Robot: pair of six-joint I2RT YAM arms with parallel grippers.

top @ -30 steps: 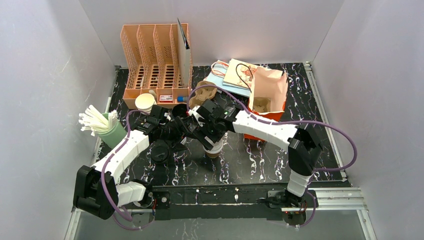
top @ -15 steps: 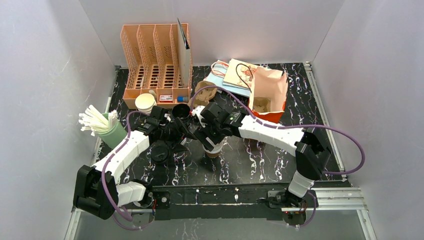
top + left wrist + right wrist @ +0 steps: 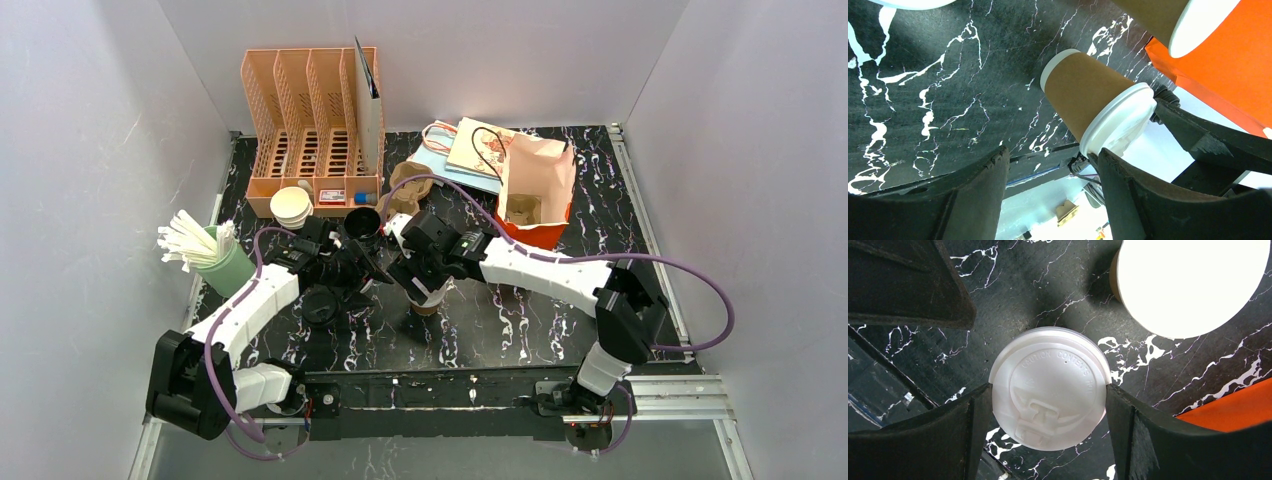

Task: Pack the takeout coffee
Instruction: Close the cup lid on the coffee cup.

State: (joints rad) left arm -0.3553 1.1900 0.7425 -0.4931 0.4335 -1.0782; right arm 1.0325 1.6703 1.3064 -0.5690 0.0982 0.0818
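The right gripper point(image 3: 1049, 402) stands wide, its fingers touching both sides of the white lid point(image 3: 1050, 382) of the takeout coffee point(image 3: 1083, 95), which stands on the table point(image 3: 520, 320). The left gripper point(image 3: 1053, 172) is open and empty just beside it. I judge the step to be grasping; next comes a straight lift toward the open paper bag point(image 3: 540, 175).

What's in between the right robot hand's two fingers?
The white lid fills that gap in the right gripper, touching both fingers. The right wrist view shows it.

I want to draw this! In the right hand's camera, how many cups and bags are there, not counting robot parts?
Cups: 2, the lidded takeout coffee and a second cup
Bags: 1, the orange bag
Total: 3
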